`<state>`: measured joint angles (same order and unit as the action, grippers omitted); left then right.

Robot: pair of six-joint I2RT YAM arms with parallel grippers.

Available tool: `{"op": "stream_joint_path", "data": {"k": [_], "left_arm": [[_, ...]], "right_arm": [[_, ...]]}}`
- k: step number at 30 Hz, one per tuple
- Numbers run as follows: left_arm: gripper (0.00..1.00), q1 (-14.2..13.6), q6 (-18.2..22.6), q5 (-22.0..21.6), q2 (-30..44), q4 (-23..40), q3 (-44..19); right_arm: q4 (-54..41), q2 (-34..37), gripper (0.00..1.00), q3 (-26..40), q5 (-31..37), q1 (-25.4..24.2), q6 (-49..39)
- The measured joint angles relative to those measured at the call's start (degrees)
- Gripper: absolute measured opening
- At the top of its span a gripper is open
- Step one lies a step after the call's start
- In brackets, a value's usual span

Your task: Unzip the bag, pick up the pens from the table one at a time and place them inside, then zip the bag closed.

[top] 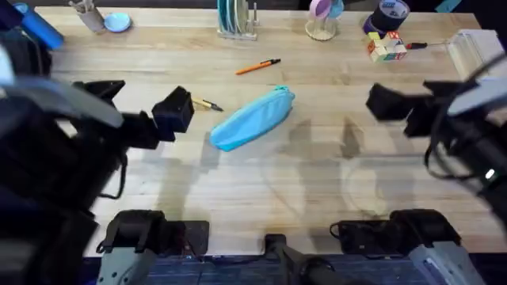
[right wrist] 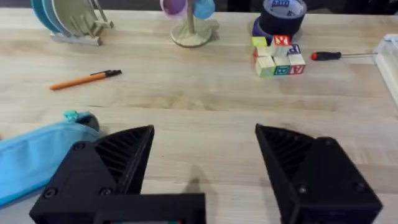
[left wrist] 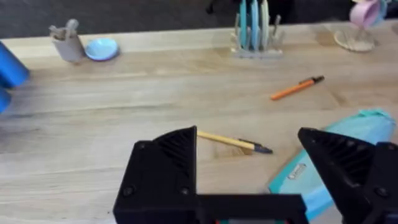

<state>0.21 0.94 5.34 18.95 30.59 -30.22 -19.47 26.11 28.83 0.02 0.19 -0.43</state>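
Butcher-block table [top: 317,170] holds the bag [top: 252,119], pens beside it: orange pen [top: 257,66], tan pen [top: 209,104]; left gripper [left wrist: 249,155] and right gripper [right wrist: 205,155] gape, holding nothing.

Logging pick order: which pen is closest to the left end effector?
The tan pen, lying just beyond the open left end effector. The orange pen lies farther back, past the bag.

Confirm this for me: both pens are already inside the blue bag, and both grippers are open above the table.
Not quite. The pens are not inside the bag: the overhead view shows the orange pen and the tan pen lying on the table. The left gripper and right gripper are indeed open.
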Motion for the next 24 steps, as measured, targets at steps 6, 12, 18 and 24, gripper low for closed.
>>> {"op": "stream_joint_path", "data": {"k": [6, 12, 18, 24], "left_arm": [[0.993, 0.0, 2.6, 4.9, 13.8, 8.1, -11.6], [0.993, 0.0, 3.4, 8.0, 23.8, 14.3, -20.4], [0.994, 0.0, 3.6, 10.1, 28.0, 18.3, -24.6], [0.994, 0.0, 7.5, 14.7, 28.4, 20.7, -25.0]], "right_arm": [[-1.8, 16.2, 0.995, 12.2, -3.3, 0.0, 0.0], [-3.1, 26.0, 0.996, 19.1, -5.0, 0.0, 2.3], [-3.4, 27.9, 0.996, 20.4, -5.6, 0.0, 5.7], [-3.6, 27.9, 0.996, 20.4, -5.7, 0.0, 6.5]]}}
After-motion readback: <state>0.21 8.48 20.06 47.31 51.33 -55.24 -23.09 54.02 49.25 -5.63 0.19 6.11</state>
